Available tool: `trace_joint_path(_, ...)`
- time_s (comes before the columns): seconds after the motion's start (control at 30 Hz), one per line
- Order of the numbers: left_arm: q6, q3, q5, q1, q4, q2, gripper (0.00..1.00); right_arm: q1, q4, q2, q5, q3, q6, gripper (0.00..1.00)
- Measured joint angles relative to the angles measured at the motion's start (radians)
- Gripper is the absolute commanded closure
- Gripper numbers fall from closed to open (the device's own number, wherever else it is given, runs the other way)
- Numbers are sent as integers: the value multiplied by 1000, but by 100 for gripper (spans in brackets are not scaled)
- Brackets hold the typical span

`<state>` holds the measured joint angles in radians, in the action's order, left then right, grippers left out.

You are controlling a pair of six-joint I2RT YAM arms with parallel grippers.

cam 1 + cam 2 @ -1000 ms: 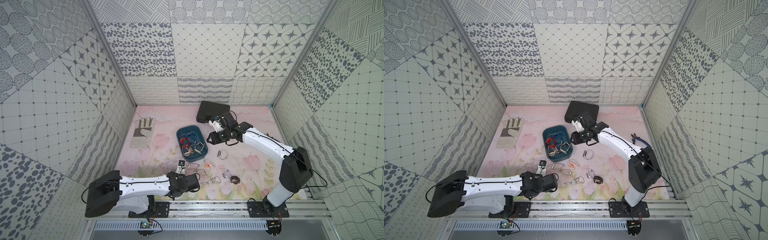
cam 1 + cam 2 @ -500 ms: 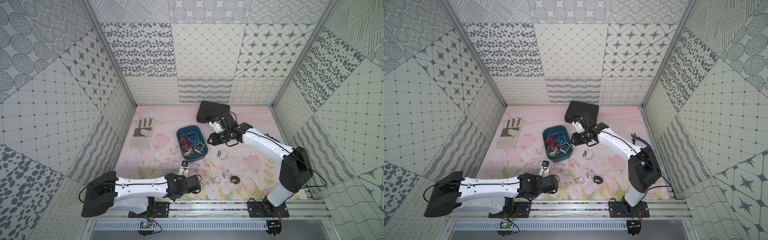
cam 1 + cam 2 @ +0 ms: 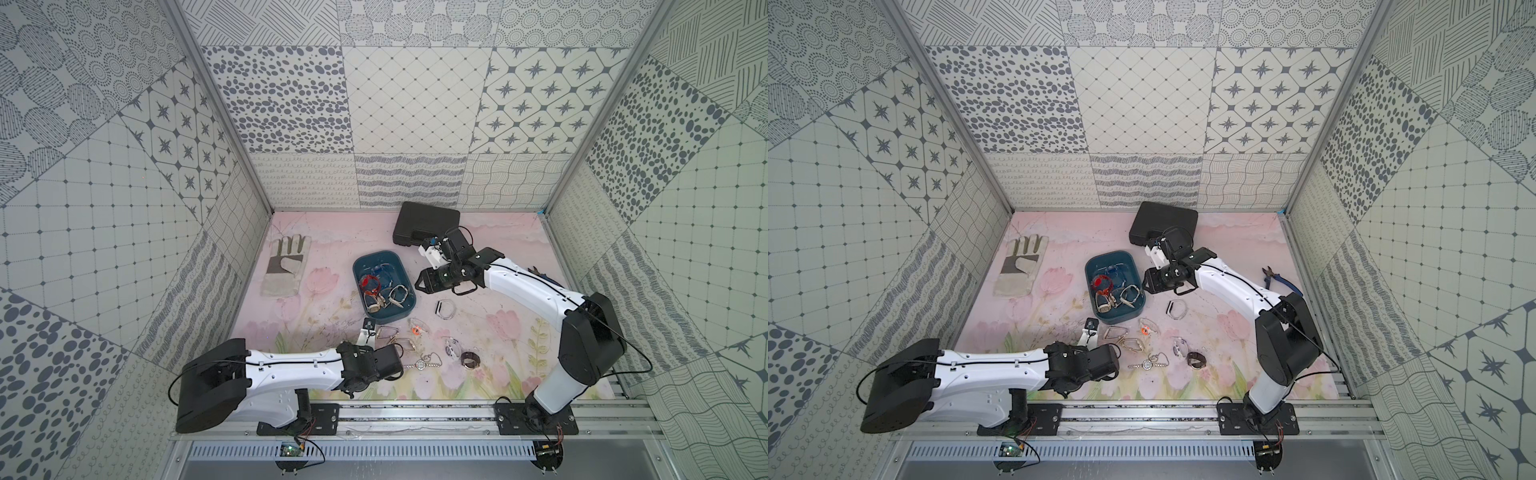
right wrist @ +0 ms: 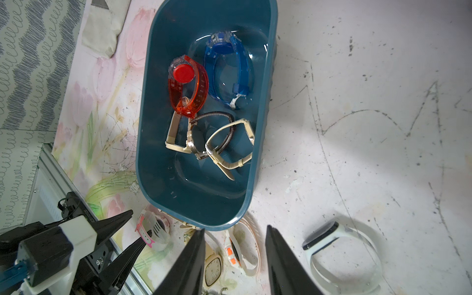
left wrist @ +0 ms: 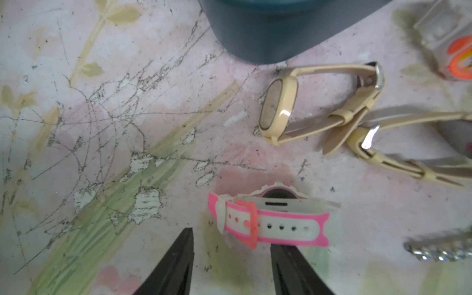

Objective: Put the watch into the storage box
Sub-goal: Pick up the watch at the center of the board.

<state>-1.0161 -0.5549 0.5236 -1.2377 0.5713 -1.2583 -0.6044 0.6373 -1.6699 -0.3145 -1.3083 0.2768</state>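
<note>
Fingers (image 5: pixel 178 260) of left gripper (image 5: pixel 231 237) have just spread, apart at pink watch (image 5: pixel 268 224), unclamped; right gripper (image 4: pixel 235 229) hovers apart, empty, by box (image 4: pixel 153 143). Grasp likely next.

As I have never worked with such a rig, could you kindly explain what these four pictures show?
You see two white robot arms on a rail: the left arm and the right arm, each ending in a two-fingered gripper. Both top views come from two cameras overhead, looking down. The other two pictures come from cameras on the arms' wrists. On the flowered mat lie a work glove, a black case and many loose watches. The teal storage box already holds several watches. The left gripper stands open at a pink-and-white watch that lies on the mat. The right gripper hovers open beside the box, holding nothing.
</note>
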Motion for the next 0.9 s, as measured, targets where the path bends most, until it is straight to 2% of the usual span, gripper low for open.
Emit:
trace_joint_path(0.57, 86, -28, 33, 50, -62, -8, 49, 0, -6, -1, -5, 2, -5, 57)
trace_joint_path(0.73, 115, -29, 34, 77, -97, -43, 55, 0, -8, -3, -15, 2, -5, 57)
trace_joint_path(0.9, 139, -34, 32, 100, -125, -67, 70, 0, -12, -5, -18, 7, -5, 57)
